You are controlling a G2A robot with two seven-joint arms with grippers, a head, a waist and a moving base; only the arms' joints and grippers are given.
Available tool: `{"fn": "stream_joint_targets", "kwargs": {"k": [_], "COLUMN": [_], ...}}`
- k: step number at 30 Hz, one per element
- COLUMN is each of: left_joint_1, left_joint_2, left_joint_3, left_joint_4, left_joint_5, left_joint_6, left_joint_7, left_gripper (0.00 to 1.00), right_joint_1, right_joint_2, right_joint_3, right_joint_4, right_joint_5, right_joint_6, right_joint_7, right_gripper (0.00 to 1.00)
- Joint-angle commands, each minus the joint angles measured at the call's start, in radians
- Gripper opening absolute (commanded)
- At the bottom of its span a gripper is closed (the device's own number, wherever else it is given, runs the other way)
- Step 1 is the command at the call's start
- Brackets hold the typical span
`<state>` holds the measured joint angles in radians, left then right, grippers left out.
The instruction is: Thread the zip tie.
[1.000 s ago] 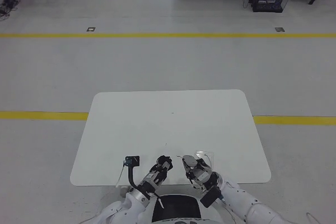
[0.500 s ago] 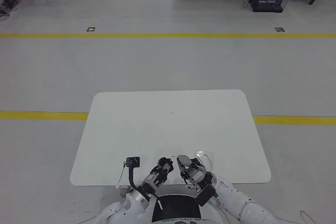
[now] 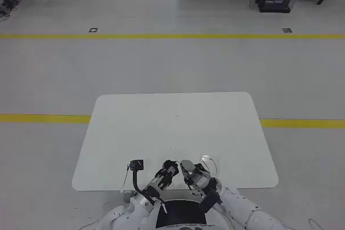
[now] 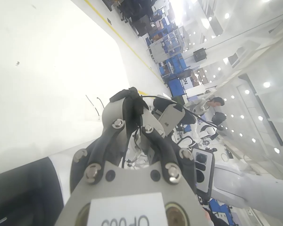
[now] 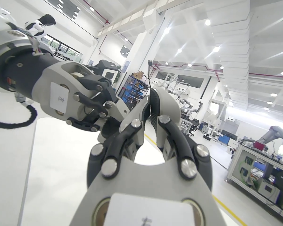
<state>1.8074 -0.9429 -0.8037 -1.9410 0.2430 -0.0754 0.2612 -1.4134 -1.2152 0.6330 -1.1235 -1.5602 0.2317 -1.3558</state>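
Left pincer [image 3: 168,168] sits over the near edge of the white counter [image 3: 178,115]. Its fingers are pressed together and the dark pads meet at the tips. Can't tell if anything is caught between them.

Right pincer [image 3: 187,168] is just beside it, also over the near edge, and the two sets of tips are almost touching. It is clamped on the zip tie [image 5: 150,81], a thin black strip pinched between its fingertips. The strip sticks straight out past the fingertips, with a small square head at the free end. The zip tie is clear of the counter, up in the air.

In the right wrist view the left pincer lies close beside the right one's fingers, near the gripped end of the zip tie. Can't tell whether the zip tie touches the left pincer.
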Motion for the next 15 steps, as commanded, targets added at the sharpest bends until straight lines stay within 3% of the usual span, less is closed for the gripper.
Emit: {"fn": "stream_joint_targets", "kwargs": {"k": [1, 15], "left_joint_1": [0.000, 0.004], "left_joint_2": [-0.002, -0.009], "left_joint_3": [-0.001, -0.015], "left_joint_4": [0.003, 0.007], "left_joint_5": [-0.009, -0.030], "left_joint_6": [-0.002, -0.020], "left_joint_7": [0.000, -0.012], "left_gripper": [0.00, 0.00], "right_joint_1": [-0.004, -0.018], "right_joint_2": [-0.001, -0.011], "right_joint_3": [0.006, 0.036], "right_joint_4": [-0.001, 0.012], "right_joint_5": [0.000, -0.006], "right_joint_6": [0.002, -0.035], "right_joint_7": [-0.013, -0.034], "right_gripper": [0.00, 0.00]}}
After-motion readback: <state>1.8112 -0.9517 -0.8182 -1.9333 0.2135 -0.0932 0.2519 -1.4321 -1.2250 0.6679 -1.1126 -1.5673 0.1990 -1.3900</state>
